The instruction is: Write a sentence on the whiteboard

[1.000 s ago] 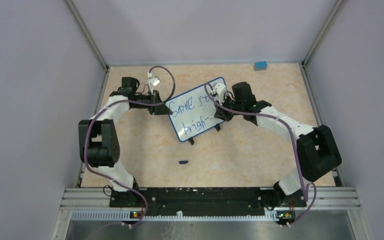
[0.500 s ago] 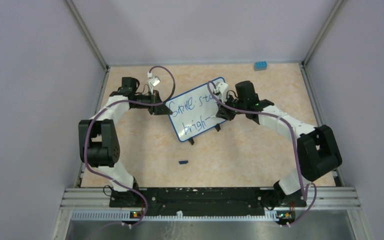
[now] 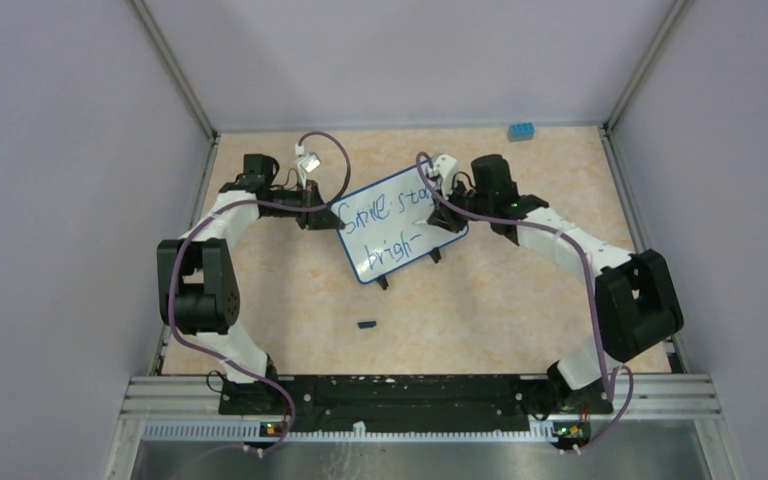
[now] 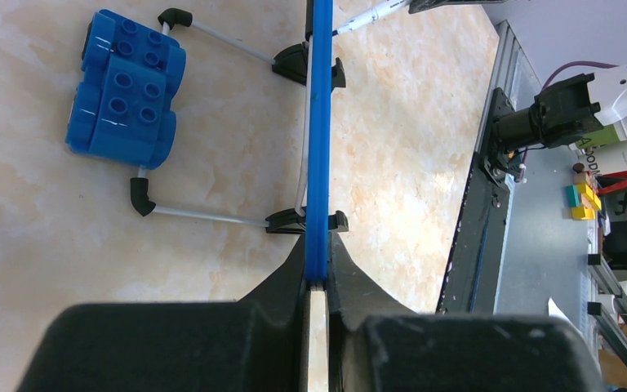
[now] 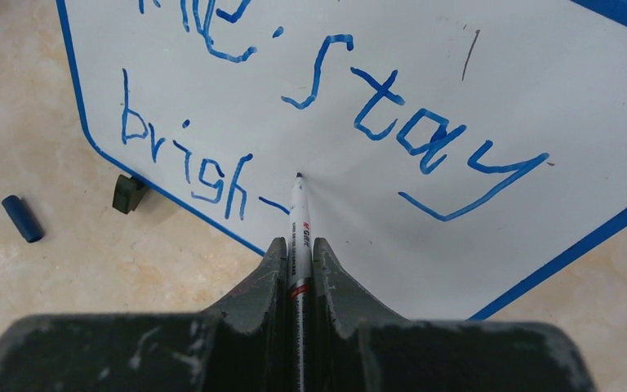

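Left gripper (image 4: pixel 317 273): fingers closed tight on the left edge of the whiteboard (image 3: pixel 410 232), the thin blue frame pinched between them in the left wrist view. The board stands on its two black feet (image 3: pixel 383 283) near the middle of the table (image 3: pixel 290 300), turned at a slant and leaning back, writing face toward the near side. The sentence (image 3: pixel 388 225) is in blue marker on two lines: the upper reads "Smile stay", the lower "brigh" followed by a short horizontal stroke. A marker (image 5: pixel 297 208), white barrel with a dark tip, points at the board just right of and a little above that stroke; whether the tip touches the surface cannot be told. Right gripper (image 5: pixel 298 249): fingers clamped on the marker's barrel, reaching in over the board's right end in the top view. A small dark blue cap (image 3: pixel 366 325) lies on the table in front of the board, apart from it. Far right corner: a blue toy brick (image 3: pixel 521 130) at the back edge, well away from both arms.
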